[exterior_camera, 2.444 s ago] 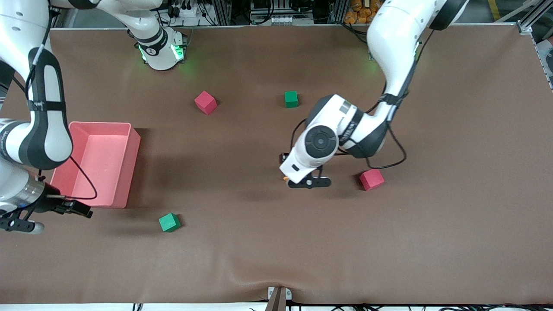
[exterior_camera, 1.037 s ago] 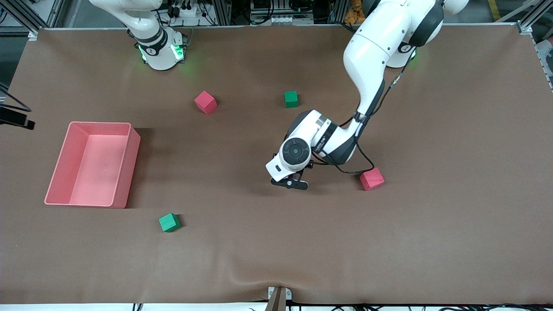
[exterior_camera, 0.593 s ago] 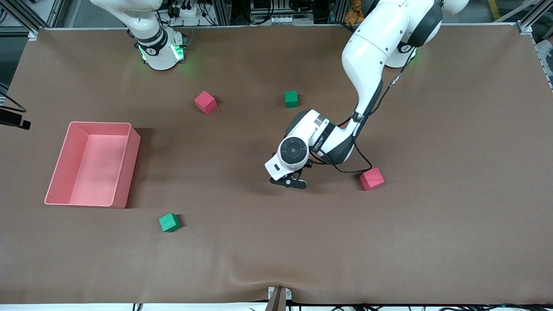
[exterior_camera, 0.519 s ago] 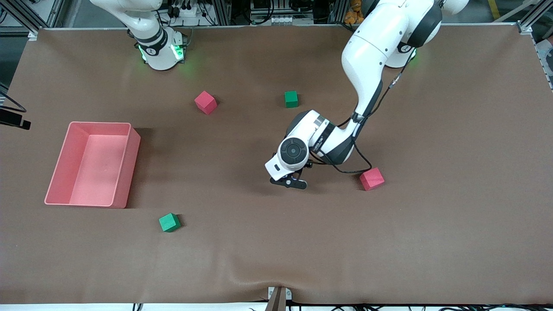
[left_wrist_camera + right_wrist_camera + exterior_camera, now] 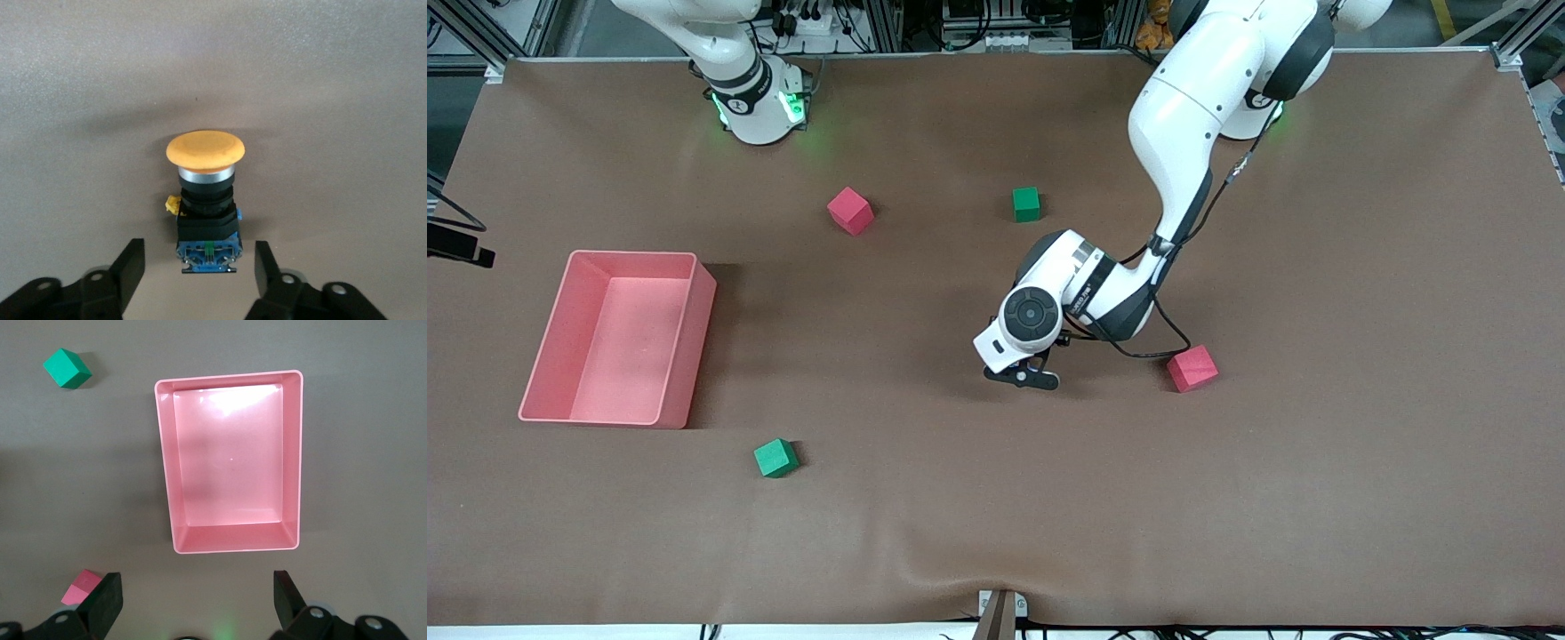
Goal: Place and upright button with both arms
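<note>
The button (image 5: 205,203) lies on its side on the table (image 5: 1316,444) mid-table. The left gripper (image 5: 200,272) sits low with its fingers (image 5: 129,267) either side of the black body, apparently not yet touching. The right gripper (image 5: 197,597) hangs wide open over the pink bin (image 5: 230,540), holding nothing.

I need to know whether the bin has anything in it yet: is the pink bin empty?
Yes, the right wrist view looks straight down into the pink bin and shows only its bare floor.
</note>
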Motion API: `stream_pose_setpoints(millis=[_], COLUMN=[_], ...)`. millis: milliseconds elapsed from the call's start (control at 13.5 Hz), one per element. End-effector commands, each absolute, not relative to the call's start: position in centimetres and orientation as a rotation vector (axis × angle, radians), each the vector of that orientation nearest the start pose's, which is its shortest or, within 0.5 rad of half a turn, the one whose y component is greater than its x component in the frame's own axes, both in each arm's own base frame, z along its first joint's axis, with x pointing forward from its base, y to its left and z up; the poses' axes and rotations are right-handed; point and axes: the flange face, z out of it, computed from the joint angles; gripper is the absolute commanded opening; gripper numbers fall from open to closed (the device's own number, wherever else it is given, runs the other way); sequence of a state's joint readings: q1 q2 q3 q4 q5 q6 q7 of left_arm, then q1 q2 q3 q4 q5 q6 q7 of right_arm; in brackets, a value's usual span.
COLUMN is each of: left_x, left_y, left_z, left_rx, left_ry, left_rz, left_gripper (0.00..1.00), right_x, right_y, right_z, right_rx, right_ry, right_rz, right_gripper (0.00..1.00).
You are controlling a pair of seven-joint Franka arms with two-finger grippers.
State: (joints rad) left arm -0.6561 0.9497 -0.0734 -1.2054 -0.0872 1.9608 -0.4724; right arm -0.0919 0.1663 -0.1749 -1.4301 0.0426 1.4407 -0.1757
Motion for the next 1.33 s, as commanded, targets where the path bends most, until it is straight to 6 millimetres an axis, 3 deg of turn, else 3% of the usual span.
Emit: stream_pose_setpoints(millis=[0, 148, 370, 519, 741, 1111, 1185, 1259], left_x=[55.6, 55.7, 55.8, 55.7, 55.7, 55.7, 55.9, 56.0], left_y=[-48.7, -48.9, -49.0, -49.2, -49.2, -49.2, -49.2, -49.1], left_z=[18.1, 18.2, 18.2, 18.2, 18.1, 18.5, 19.0, 19.2], left_rx=[-3.102, -3.112, -3.122, -3.121, -3.119, -3.121, -3.125, -3.127], left_ry=[0.324, 0.323, 0.33, 0.334, 0.335, 0.33, 0.324, 0.319], left_rz=[0.341, 0.321, 0.302, 0.296, 0.296, 0.289, 0.283, 0.282], left_gripper=[0.7, 0.7, 0.72, 0.68, 0.51, 0.29, 0.16, 0.09], right_x=[57.3, 57.1, 54.9, 53.5, 51.7, 51.6, 51.6, 51.7], right_y=[-12.6, -10.6, -7.3, -5.5, -3.9, -4.7, -4.4, -4.3], right_z=[59.3, 59.8, 63.5, 65.0, 67.5, 67.8, 67.9, 67.8], right_rx=[-3.074, -3.07, -3.073, -3.071, -3.075, -3.09, -3.105, -3.138], right_ry=[0.095, 0.052, 0.154, 0.176, 0.245, 0.192, 0.15, 0.131], right_rz=[0.224, 0.248, 0.21, 0.229, 0.199, 0.184, 0.178, 0.179], right_gripper=[1.0, 1.0, 1.0, 1.0, 1.0, 1.0, 1.0, 1.0])
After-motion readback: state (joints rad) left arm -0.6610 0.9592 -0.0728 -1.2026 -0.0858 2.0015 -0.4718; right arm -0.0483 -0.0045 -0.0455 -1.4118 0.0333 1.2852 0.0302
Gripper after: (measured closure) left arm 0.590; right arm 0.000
